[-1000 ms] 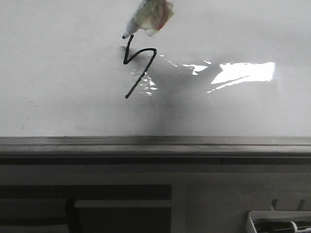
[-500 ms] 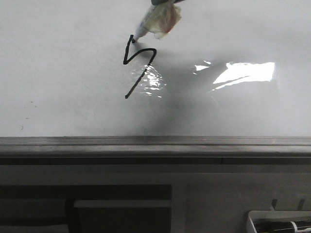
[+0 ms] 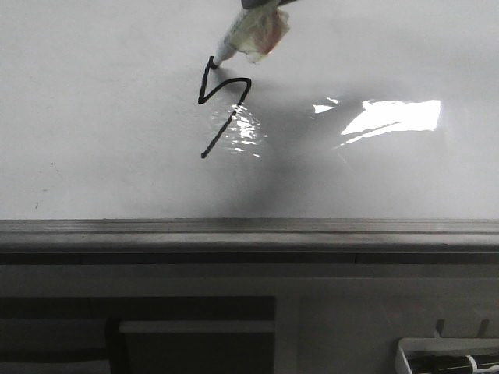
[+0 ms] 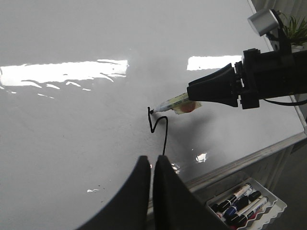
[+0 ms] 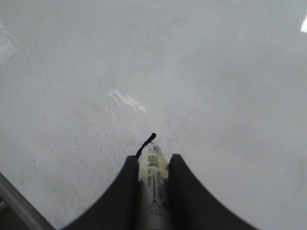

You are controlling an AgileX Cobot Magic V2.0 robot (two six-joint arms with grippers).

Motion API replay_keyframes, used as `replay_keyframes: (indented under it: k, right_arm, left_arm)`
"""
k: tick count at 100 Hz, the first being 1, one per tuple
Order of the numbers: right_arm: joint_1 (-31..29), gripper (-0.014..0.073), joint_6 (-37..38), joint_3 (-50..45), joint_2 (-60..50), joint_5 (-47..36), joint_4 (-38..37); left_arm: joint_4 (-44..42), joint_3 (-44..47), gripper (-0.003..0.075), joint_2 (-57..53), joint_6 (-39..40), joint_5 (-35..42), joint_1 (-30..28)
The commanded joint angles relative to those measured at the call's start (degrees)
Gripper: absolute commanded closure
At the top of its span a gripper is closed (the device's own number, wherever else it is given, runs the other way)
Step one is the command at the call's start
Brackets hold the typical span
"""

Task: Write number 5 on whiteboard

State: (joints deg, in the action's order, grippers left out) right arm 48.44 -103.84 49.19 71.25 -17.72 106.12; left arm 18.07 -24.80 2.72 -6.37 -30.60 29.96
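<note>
The right claw [image 4: 194, 93] is reaching in low over the whiteboard [image 3: 109, 117], its dark arm lying nearly level with the board surface in the left wrist view. Its two fingers [image 5: 181, 187] are clenched around a white marker [image 5: 152, 175], barrel pinned between them and pointing forward. The marker is slanting down toward the board, and its black tip [image 3: 213, 61] is touching the upper end of the number 5 [image 3: 222, 105].

The number 5 is sitting on the board just left of the bright glare patch [image 3: 394, 115]: a zigzag body with a diagonal tail; a short hooked stroke is showing at its top where the tip rests.

The left claw [image 4: 151, 165] is hovering above the board near the tail of the number 5, fingers pressed together, gripping nothing. A tray of markers [image 4: 247, 201] is lying past the grey rail [image 3: 249, 227].
</note>
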Motion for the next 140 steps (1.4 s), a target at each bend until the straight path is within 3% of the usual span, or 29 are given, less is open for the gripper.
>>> replay_keyframes:
  k: [1,46,68,78,91,100,113,120,140]
  right_arm:
    - [-0.74,0.0635,-0.55,1.92,-0.9,-5.15,-0.02]
    - [-0.64,0.0636,-0.55,1.81,-4.03,-15.12,-0.02]
    - [-0.64,0.0645,-0.55,-0.47,-5.68,-15.16,-0.02]
    - [-0.64,0.0645,-0.66,-0.71,-5.99,-11.7,-0.02]
    - [-0.64,0.0645,-0.66,-0.25,-9.17,4.39,-1.43]
    - [-0.64,0.0645,-0.66,-0.25,-11.04,13.72,-2.32]
    - [-0.64,0.0645,-0.66,-0.25,-11.75,17.72,-2.83]
    - [-0.64,0.0645,-0.66,-0.67,-11.75,19.71,-4.21]
    - [-0.64,0.0645,-0.66,-4.17,-11.75,25.0,-6.0]
  left_arm:
    - [1.21,-1.36,0.0741,0.74,0.3,4.28,-0.12]
    - [1.21,-1.36,0.0741,0.74,0.3,4.28,-0.12]
    - [1.21,-1.36,0.0741,0.74,0.3,4.28,-0.12]
    - [1.21,-1.36,0.0741,0.74,0.3,4.28,-0.12]
    - [1.21,-1.36,0.0738,0.74,0.3,4.28,-0.12]
    - [1.21,-1.48,0.0648,1.64,0.2,3.9,-0.12]
    - [1.45,-2.73,0.0323,6.54,-4.1,2.06,-0.01]
    - [3.06,-4.38,0.0218,10.69,-9.24,1.02,-0.01]
    - [15.28,-11.5,0.0247,24.57,-33.21,-4.42,-0.01]
